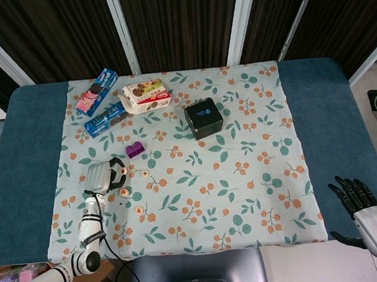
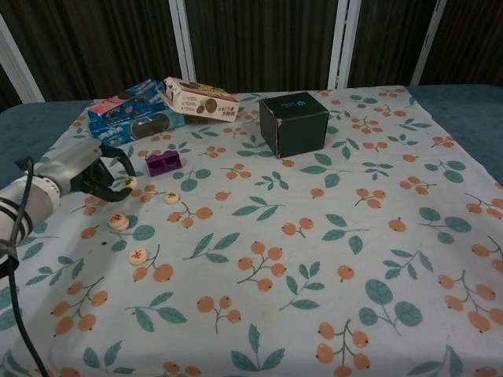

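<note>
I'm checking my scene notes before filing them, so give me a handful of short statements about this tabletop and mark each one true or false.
1. The left hand is curled around a round game piece near the purple block. True.
2. The black box lies tipped on its side at the cloth's near edge. False: it stands upright toward the far side of the floral cloth.
3. The right hand is off the cloth, at the table's near right corner, holding nothing. True.
4. The cookie boxes sit to the right of the black box. False: they lie to its left, at the far left of the cloth.
5. Three more round pieces lie loose on the cloth near the left hand. True.
</note>
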`<state>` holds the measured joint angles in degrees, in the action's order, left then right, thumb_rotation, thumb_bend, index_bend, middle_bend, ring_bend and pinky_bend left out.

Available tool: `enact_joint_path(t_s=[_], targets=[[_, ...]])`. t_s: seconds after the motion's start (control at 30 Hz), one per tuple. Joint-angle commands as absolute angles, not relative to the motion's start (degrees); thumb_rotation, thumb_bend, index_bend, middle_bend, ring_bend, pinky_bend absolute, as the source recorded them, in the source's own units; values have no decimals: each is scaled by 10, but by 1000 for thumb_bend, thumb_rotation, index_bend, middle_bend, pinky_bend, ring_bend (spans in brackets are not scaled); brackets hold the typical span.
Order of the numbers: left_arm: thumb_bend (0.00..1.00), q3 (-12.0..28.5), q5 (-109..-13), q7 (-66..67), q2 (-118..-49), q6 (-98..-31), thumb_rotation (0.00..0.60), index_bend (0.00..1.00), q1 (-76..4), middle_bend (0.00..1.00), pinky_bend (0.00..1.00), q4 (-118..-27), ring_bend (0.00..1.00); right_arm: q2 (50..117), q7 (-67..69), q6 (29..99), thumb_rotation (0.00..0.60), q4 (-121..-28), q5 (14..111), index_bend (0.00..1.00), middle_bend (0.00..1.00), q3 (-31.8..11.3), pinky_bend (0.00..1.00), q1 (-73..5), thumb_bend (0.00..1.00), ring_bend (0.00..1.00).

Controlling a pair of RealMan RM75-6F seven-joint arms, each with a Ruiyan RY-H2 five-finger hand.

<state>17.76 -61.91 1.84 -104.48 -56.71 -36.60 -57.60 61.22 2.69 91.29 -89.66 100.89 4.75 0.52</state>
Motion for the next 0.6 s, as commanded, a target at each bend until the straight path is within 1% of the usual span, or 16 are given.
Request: enact_joint_path(t_s=[0.03, 0.13, 0.23, 0.6], targets=[[382, 161, -649, 9, -980, -601, 600, 562, -335, 1000, 1000, -699, 1000, 613, 24, 911, 600, -897, 1010, 0, 0, 48, 0, 5, 142, 0], [383, 143, -649, 23, -936, -598, 600, 557, -318, 1000, 1000, -779, 1000, 614, 22, 911, 600, -897, 1013, 0, 0, 49, 0, 5, 142, 0], [382, 132, -645, 38, -919, -600, 600, 555, -309, 1000, 1000, -815, 1000, 615, 22, 912, 600, -898, 1016, 0, 0, 51, 0, 5, 142, 0], [383, 112, -636, 61, -933, -605, 600, 521, -302, 1000, 1000, -801, 1000, 611, 36, 920, 600, -895, 1023, 0, 0, 53, 0, 6, 143, 0]])
